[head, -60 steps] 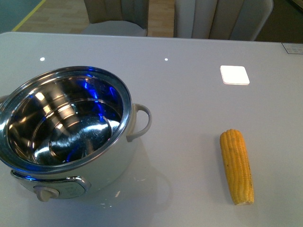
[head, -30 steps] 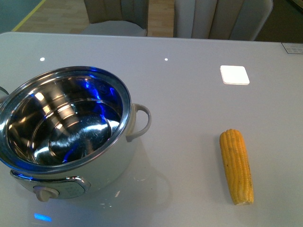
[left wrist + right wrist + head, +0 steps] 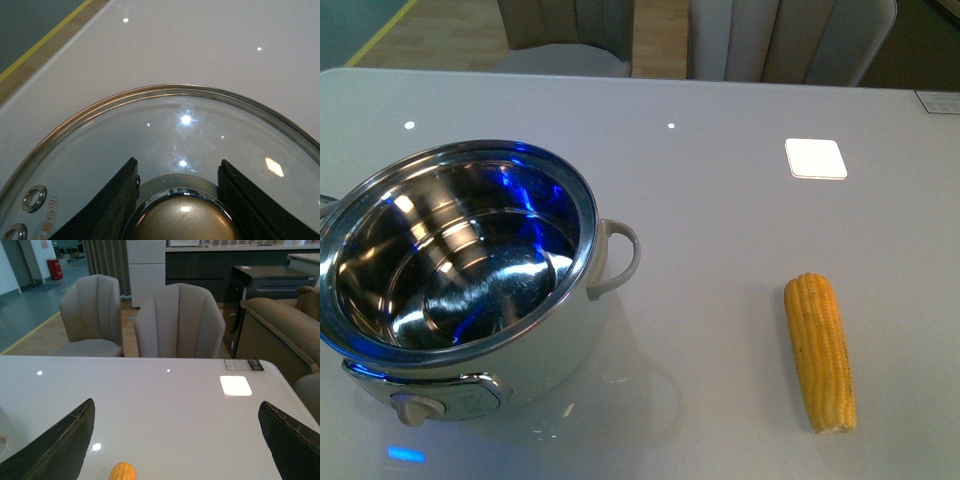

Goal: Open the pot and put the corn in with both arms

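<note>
Pot: we see the pot [image 3: 552, 358] at the near left of the grey table [image 3: 720, 230]. It is uncovered, and its shiny steel inside holds only blue and white reflections. One looped white handle [image 3: 620, 255] points toward the corn, and the control dial [image 3: 417, 408] faces us.
Corn: the corn [image 3: 820, 352] lies flat on the table at the near right, well apart from the pot, lengthwise away from us. In the right wrist view only its tip [image 3: 122, 471] shows.
Lid: in the left wrist view a glass lid [image 3: 165, 125] with a steel rim fills the frame, with the table visible through the glass.
Left gripper: the left gripper [image 3: 177, 161] has its two black fingers [image 3: 125, 200] pressed on either side of the lid's brass knob [image 3: 182, 222], grasping it.
Right gripper: the right gripper [image 3: 175, 405] hangs over the table with its fingers [image 3: 70, 440] spread wide and nothing between them. The corn tip sits below the gap.
Surroundings: a bright white square [image 3: 815, 158] shows on the table beyond the corn, and padded chairs [image 3: 179, 322] stand at the far edge.
</note>
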Robot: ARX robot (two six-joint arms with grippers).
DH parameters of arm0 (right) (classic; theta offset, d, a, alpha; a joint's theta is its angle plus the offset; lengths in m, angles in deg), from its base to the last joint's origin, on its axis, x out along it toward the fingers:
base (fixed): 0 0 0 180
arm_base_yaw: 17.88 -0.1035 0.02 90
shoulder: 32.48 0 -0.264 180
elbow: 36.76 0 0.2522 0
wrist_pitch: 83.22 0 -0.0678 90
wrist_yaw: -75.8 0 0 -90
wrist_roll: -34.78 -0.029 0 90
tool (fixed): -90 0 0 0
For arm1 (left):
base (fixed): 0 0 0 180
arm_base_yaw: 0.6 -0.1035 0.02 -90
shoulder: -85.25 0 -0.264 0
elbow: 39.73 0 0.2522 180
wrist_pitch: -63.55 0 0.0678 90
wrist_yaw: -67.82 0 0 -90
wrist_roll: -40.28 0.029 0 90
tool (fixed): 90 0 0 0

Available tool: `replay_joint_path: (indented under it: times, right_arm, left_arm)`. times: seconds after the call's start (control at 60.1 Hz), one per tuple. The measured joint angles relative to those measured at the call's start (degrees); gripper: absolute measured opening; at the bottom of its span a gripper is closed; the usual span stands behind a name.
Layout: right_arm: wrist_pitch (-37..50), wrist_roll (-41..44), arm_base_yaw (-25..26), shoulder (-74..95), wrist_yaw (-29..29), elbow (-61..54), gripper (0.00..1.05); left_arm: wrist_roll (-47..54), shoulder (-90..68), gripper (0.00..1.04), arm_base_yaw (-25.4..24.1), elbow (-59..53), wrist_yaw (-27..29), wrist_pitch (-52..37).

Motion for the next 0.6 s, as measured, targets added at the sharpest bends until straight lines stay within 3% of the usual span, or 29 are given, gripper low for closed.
replay_joint_path:
  times: [0.3, 0.599]
  right_arm:
    - [0.0, 0.0, 0.0, 0.0, 0.0, 0.0, 0.96]
    - [0.0, 0.0, 0.0, 0.0, 0.0, 0.0, 0.96]
  left_arm:
    - [-0.2, 7.5, 0.99, 0.1, -6.4, 0.2, -1.5]
    - [-7.1, 29.0, 0.98, -0.8, -18.1, 0.7, 0.5]
